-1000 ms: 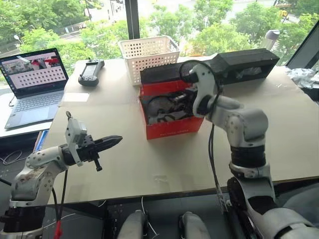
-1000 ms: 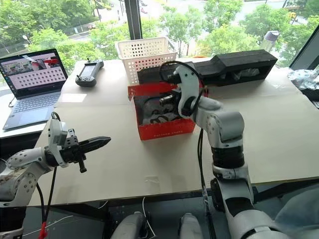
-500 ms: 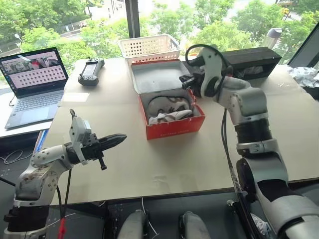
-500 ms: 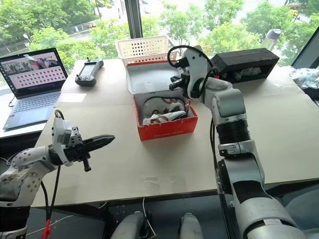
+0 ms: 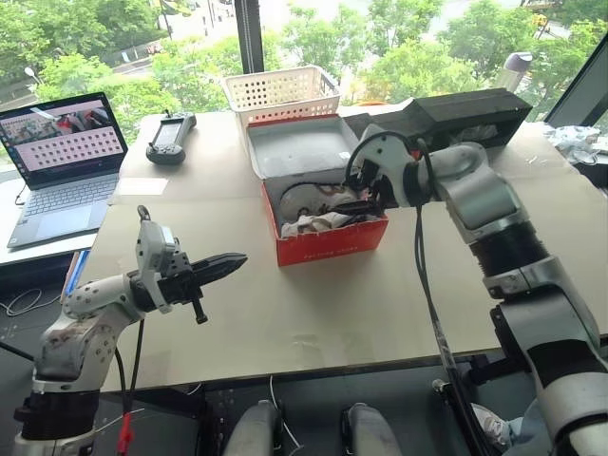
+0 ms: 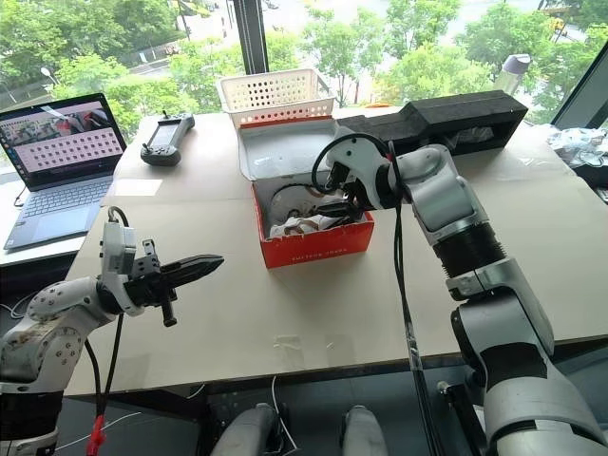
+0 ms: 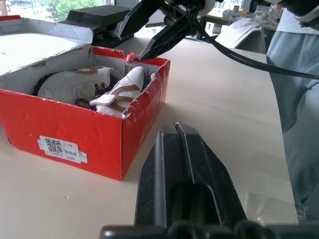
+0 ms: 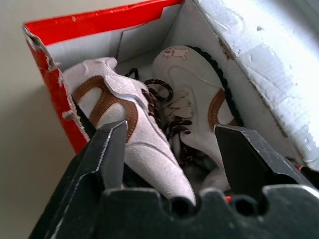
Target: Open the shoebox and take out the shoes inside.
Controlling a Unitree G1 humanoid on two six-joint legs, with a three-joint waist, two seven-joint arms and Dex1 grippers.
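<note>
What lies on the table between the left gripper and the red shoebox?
Nothing: in the left eye view only bare table separates the shut left gripper from the shoebox.

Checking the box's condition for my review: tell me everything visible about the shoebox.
The shoebox is red cardboard with a pale grey-white inside and a torn corner edge. Its hinged lid lies folded back, open, toward the white basket. A barcode label sits on one side. It rests on the table, holding both shoes.

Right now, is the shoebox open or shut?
Open: the shoebox lid lies folded back, and both shoes sit inside.
</note>
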